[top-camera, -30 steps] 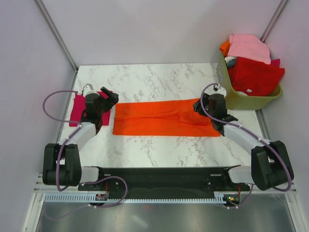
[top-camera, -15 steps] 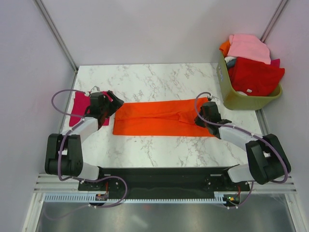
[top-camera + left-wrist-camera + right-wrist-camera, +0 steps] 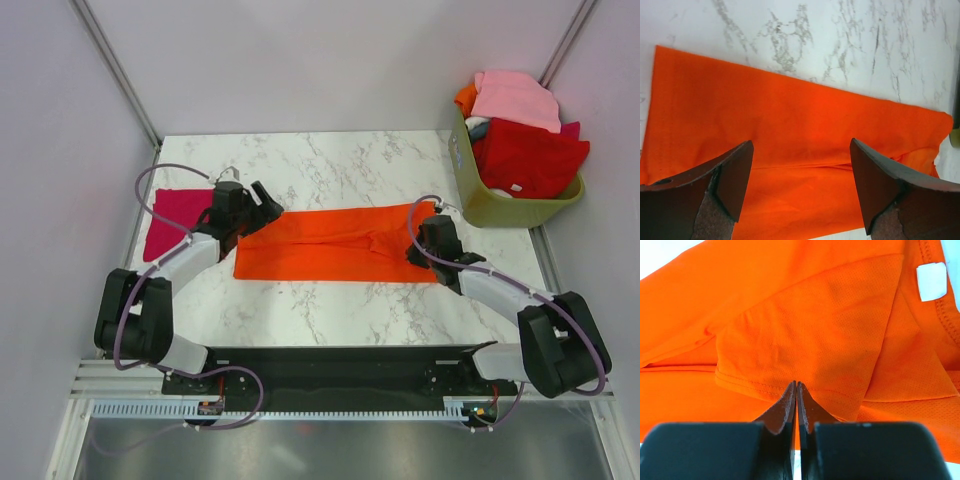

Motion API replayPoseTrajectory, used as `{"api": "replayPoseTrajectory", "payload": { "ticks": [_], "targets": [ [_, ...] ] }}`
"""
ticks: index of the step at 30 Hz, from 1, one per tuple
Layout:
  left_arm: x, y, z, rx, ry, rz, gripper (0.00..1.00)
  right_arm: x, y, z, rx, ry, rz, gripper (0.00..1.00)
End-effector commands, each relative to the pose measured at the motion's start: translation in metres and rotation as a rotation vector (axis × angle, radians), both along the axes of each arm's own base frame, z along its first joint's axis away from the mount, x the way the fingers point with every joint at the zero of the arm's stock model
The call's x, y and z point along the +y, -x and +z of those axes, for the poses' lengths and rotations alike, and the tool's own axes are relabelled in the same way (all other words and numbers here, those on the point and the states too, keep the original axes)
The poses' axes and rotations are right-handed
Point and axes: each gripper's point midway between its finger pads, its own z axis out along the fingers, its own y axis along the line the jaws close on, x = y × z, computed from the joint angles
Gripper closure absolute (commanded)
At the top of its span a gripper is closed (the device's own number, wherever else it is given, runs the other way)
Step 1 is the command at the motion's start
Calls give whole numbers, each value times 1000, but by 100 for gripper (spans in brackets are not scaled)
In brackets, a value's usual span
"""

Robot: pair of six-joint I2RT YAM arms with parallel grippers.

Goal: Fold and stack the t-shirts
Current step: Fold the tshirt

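An orange t-shirt [image 3: 340,245] lies folded into a long strip across the marble table [image 3: 330,160]. My left gripper [image 3: 270,209] hovers open over its left end, and the left wrist view shows the orange cloth [image 3: 790,125] flat between and beyond the wide-apart fingers of the left gripper [image 3: 800,145]. My right gripper [image 3: 420,246] is at the strip's right end. In the right wrist view the right gripper [image 3: 796,384] is shut, its tips just above the hem of a folded sleeve of the shirt [image 3: 815,325], near the white neck tag [image 3: 931,281]. The crimson-magenta t-shirt [image 3: 172,215] lies folded at the table's left edge.
An olive-green basket [image 3: 520,210] stands off the table's right rear corner, piled with a pink cloth [image 3: 515,95] and a red one [image 3: 530,155]. White walls close in the table at the back and on both sides.
My left gripper has moved right, off the magenta t-shirt to the orange strip's left end. My right gripper has closed above the strip's right end.
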Motion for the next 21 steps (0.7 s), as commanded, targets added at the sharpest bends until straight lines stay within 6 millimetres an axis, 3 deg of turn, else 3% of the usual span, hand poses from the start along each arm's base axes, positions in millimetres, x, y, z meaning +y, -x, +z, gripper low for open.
{"api": "replayPoseTrajectory", "payload": {
  "ticks": [1,5,9,13,21],
  "targets": [
    [-14,-6,30,-81,-62,-65,15,1,3,3,-11,-4,6,93],
    [-26,-2,34,-81,-55,-112,15,-5,4,2,-15,11,-19,95],
    [-25,-3,39,-96,-64,-110,15,-11,4,11,-19,45,-23,99],
    [-18,-2,28,-37,-90,-91,18,-22,8,14,-10,79,-77,100],
    [3,-17,17,4,-140,-24,58,-32,25,19,-14,53,-135,100]
  ]
}}
